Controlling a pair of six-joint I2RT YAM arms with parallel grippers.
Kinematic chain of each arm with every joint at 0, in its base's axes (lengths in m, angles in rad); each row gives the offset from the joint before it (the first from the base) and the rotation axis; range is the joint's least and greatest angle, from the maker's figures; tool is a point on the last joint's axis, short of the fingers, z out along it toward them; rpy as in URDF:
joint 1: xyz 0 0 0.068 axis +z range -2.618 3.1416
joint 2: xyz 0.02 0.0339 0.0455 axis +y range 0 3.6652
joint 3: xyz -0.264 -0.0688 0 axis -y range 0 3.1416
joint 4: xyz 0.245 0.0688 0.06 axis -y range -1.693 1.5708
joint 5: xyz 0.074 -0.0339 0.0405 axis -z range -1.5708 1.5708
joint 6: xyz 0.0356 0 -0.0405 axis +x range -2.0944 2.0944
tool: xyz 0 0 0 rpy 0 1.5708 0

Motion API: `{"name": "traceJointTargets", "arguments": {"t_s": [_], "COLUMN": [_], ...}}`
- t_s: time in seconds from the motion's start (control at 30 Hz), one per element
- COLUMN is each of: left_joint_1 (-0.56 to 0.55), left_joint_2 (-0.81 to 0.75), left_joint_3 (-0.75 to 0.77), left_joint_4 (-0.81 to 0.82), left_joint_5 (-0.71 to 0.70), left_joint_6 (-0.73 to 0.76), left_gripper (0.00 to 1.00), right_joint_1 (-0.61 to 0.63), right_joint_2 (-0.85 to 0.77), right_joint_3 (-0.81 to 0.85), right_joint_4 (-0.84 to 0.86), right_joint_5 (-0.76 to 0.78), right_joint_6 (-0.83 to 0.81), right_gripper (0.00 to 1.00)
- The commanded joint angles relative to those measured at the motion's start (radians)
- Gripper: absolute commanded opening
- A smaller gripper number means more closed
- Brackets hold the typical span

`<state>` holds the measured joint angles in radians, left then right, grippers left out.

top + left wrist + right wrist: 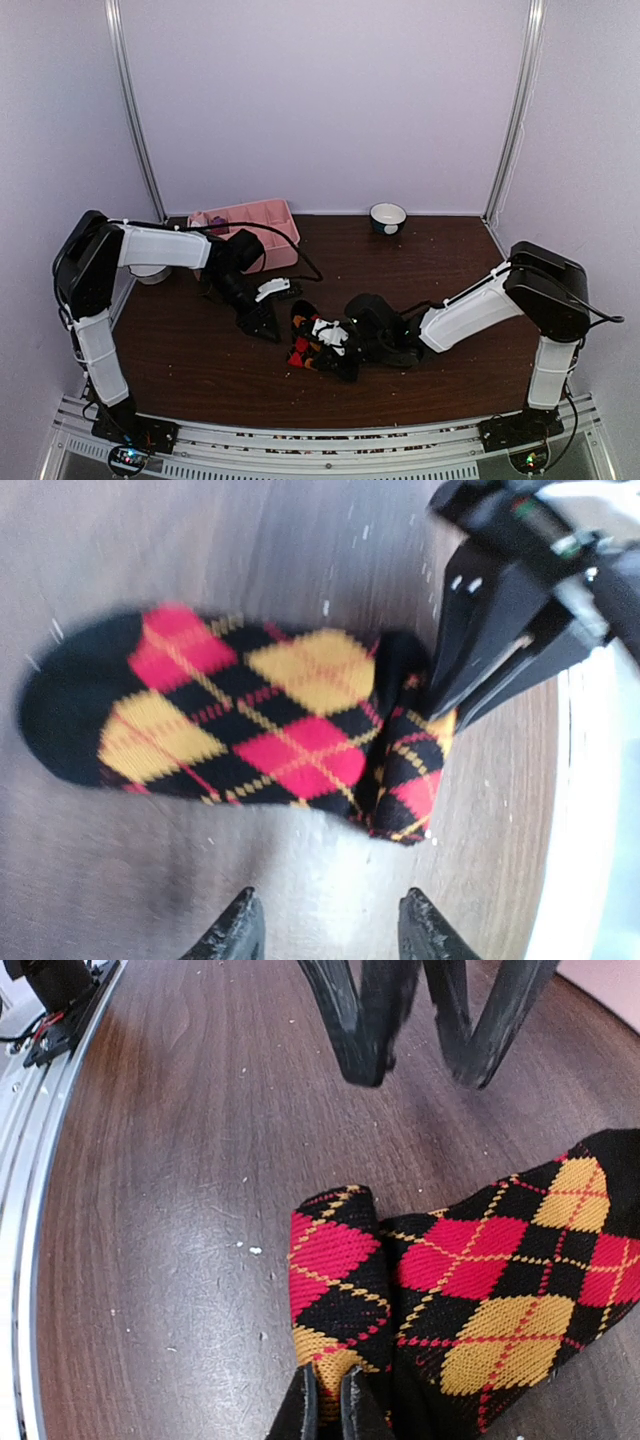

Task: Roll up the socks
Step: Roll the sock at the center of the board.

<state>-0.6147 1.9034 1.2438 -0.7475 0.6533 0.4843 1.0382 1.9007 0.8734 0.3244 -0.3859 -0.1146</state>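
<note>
Obs: one argyle sock [250,720] lies flat on the worktop [200,370], just toward 6 from centre in the top view, between the two claws. One end is turned over into a short first fold. In the L wrist view the rounded end sits at 9 and the fold at 3.

R claw [328,1385]: pinched together on the folded end, with fabric bunched between the pads. L claw [330,930]: hangs over the sock's long edge, fingers apart, touching nothing.

Handling (my est.): thin knit, light, limp, no stiffness. The fold will prob. spring open if let go. I expect it to drag on the wood rather than slide. Best hold is across the roll's thickness at mid-width, so both layers are caught. The flat part gives nothing to grip except at an edge. L claw could pin the flat part while R turns the roll.

Count: argyle socks, 1 seen for sure; can't tell if a 2nd lies under it. No other sock I can make out. Pink tray [285,215] x1 at 11. Small bowl [388,217] x1 at 1.
</note>
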Motion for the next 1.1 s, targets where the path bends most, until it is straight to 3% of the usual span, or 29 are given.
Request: {"name": "traceJointTargets", "arguments": {"t_s": [0.0, 0.17, 0.33, 0.47, 0.73, 1.07], "left_joint_1": [-0.01, -0.043, -0.135, -0.174, -0.237, -0.279], "left_joint_2": [-0.096, -0.174, -0.205, -0.225, -0.179, -0.136], "left_joint_3": [-0.084, -0.158, -0.23, -0.264, -0.24, -0.195], "left_joint_4": [0.226, 0.239, 0.278, 0.341, 0.416, 0.393], "left_joint_5": [0.013, 0.065, -0.074, -0.155, -0.332, -0.339], "left_joint_6": [-0.008, 0.072, 0.149, 0.147, 0.151, 0.167], "left_gripper": [0.48, 0.48, 0.46, 0.46, 0.46, 0.4], "right_joint_1": [-0.027, -0.093, -0.138, -0.148, -0.166, -0.171], "right_joint_2": [0.039, 0.082, 0.145, 0.17, 0.217, 0.217], "right_joint_3": [-0.036, 0.022, 0.112, 0.135, 0.137, 0.14], "right_joint_4": [-0.183, -0.239, -0.33, -0.311, -0.22, -0.191], "right_joint_5": [-0.066, -0.175, -0.285, -0.337, -0.412, -0.405], "right_joint_6": [0.143, 0.272, 0.37, 0.462, 0.628, 0.721], "right_gripper": [0.0, 0.0, 0.0, 0.0, 0.0, 0.0]}}
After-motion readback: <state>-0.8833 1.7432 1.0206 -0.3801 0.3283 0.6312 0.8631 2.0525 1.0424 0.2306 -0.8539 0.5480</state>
